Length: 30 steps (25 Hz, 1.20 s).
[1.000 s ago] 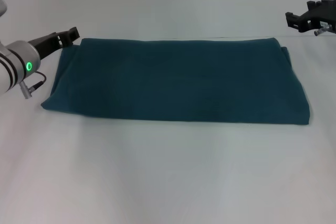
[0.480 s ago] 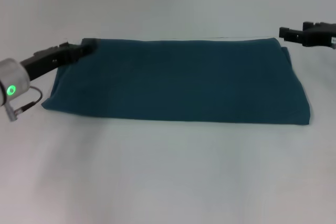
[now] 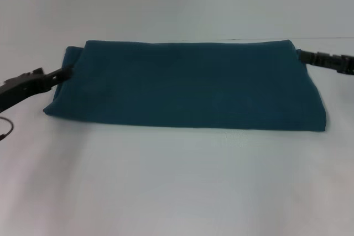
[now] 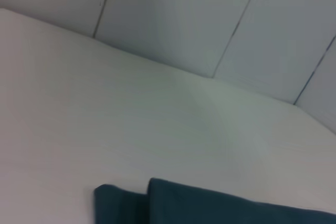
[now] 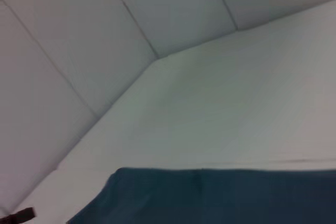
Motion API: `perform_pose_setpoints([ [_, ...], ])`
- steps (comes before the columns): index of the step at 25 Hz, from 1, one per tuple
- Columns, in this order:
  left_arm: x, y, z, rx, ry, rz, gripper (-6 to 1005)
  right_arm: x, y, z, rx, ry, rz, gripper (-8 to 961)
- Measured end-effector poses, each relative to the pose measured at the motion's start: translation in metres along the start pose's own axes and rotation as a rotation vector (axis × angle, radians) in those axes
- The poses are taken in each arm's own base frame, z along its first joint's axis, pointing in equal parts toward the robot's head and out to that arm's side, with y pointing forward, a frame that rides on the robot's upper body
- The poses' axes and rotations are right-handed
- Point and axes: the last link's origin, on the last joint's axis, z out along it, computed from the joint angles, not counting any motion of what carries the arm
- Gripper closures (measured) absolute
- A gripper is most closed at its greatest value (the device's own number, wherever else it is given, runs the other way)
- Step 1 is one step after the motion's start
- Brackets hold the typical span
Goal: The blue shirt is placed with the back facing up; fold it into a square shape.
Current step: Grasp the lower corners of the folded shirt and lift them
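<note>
Both hands, left hand (image 3: 65, 72) and right hand (image 3: 301, 55), are at the soft, limp blue shirt's (image 3: 188, 84) short ends (left grip unclear; right open, no grip).

the blue shirt (image 3: 188, 87) is soft matt cloth; the table (image 3: 177, 181) smooth, matt white.

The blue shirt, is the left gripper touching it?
Unclear: in the head view the left gripper tip overlaps the blue shirt's left edge, but whether it touches the cloth can't be told.

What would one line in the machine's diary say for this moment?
shirt: flat on table, folded into long band | left gripper: at shirt's left end | right gripper: at right end | final fold: not done
</note>
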Motion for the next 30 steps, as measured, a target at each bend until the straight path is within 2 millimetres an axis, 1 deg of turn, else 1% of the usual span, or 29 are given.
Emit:
perform_pose_setpoints([
  [6,-0.01,-0.015,-0.013,0.066,-0.012,0.028,106,0.01,-0.005,-0.019,-0.006,0.04,0.069,162],
  [11,-0.02,-0.02,-0.014,0.095,-0.073,0.066,107,0.016,-0.011,-0.025,0.021,0.075,0.095,163],
  [22,-0.031,-0.007,0.0,0.05,-0.182,0.155,107,0.016,-0.011,-0.021,0.033,0.078,0.104,162],
  [30,-0.033,-0.004,0.002,0.041,-0.195,0.168,106,0.016,-0.013,-0.021,0.046,0.074,0.103,165],
])
